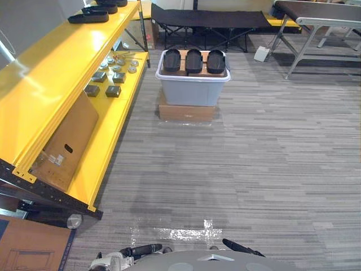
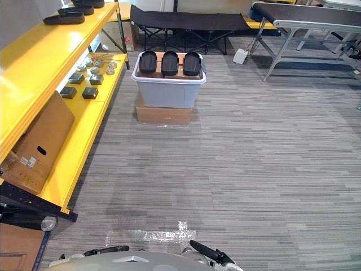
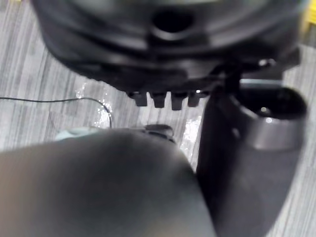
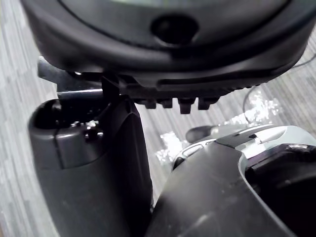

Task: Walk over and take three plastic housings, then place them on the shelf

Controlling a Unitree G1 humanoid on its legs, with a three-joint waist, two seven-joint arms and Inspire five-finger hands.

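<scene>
Three black plastic housings (image 1: 172, 59) (image 1: 193, 60) (image 1: 215, 60) lie side by side on a board across the top of a grey bin (image 1: 192, 90), a few steps ahead on the carpet. A yellow shelf (image 1: 62, 62) runs along the left, with other black housings (image 1: 88, 17) on its top board at the far end. My left hand (image 3: 168, 44) hangs low over the carpet, fingers relaxed and holding nothing. My right hand (image 4: 163, 34) hangs the same way, open and far from the bin.
The bin stands on a flat cardboard box (image 1: 186, 112). Small dark and round parts (image 1: 107, 79) and a leaning cardboard sheet (image 1: 65, 141) sit on the lower shelf. A black cot (image 1: 208, 20) and a grey table (image 1: 321, 20) stand behind. Shiny tape (image 1: 186, 232) marks the floor.
</scene>
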